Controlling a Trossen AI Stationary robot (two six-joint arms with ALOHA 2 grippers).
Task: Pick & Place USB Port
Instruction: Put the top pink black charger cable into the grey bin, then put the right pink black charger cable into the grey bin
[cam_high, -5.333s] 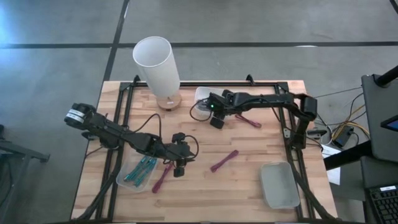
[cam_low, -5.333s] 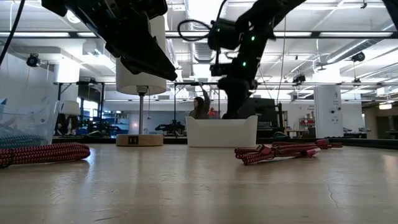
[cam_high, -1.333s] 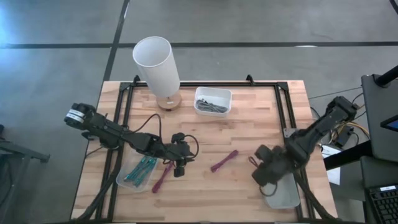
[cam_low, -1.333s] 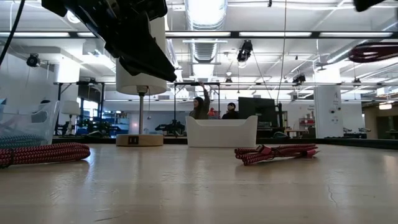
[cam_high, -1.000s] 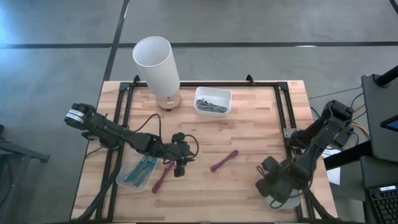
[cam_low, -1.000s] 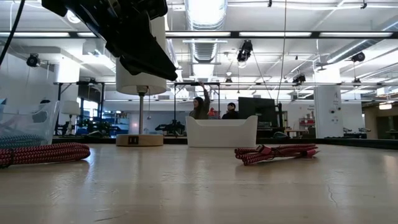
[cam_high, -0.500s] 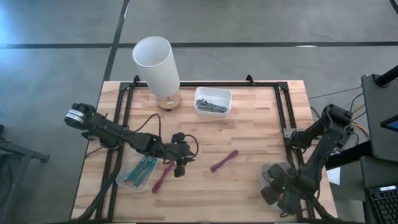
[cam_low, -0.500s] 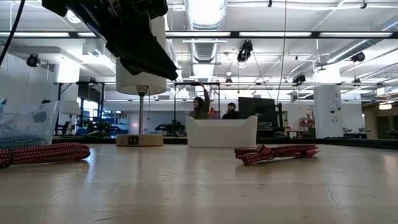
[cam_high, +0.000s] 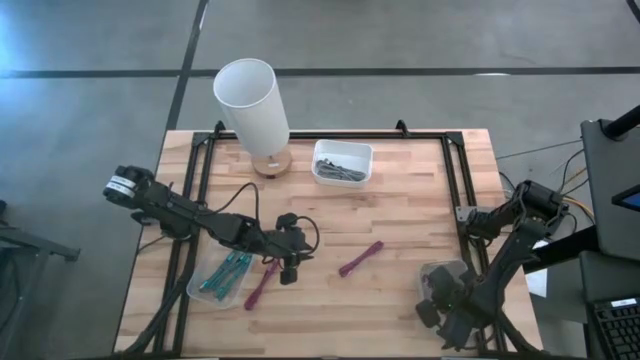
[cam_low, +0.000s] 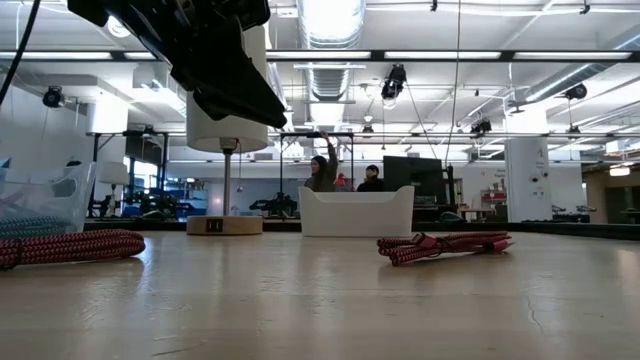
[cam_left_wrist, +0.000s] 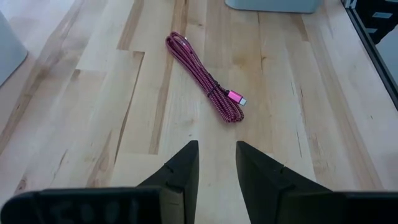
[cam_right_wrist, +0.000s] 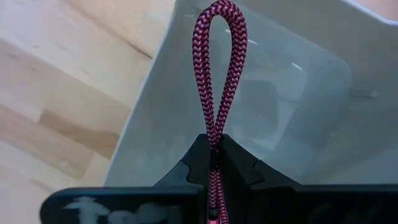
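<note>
A: Which container lies nearest the front edge of the counter (cam_high: 400, 210)?

B: The grey tray (cam_right_wrist: 311, 93) at the front right corner. The right claw (cam_right_wrist: 214, 163) hangs over it, its fingers pressed tight on a pink braided cable (cam_right_wrist: 219, 68); a loop of that cable stands out past the fingertips above the tray's floor. No other contents can be made out in the tray. In the overhead view the right arm (cam_high: 505, 255) covers most of it.

A: And at the front left?

B: A clear tray (cam_high: 207, 289) holding teal cables (cam_high: 226, 272). Just beside its right edge a second pink cable (cam_high: 259, 286) lies on the wood.

A: Where is the left claw?

B: The left claw (cam_left_wrist: 216, 163) hovers near the middle of the front half, next to that cable. Its fingers are parted by a narrow gap and hold nothing. Ahead of it, a coiled pink cable (cam_left_wrist: 204, 79) with a silver plug rests flat on the counter, well apart from both trays.

A: What stands farther back?

B: A white bin (cam_high: 342, 162) at the rear centre, holding dark grey items too small to identify. Left of it stands a lamp (cam_high: 253, 108) with a tall white shade on a round wooden base.

A: And beyond the counter?

B: In the level view, people (cam_low: 323, 173) show far off in the room.
</note>
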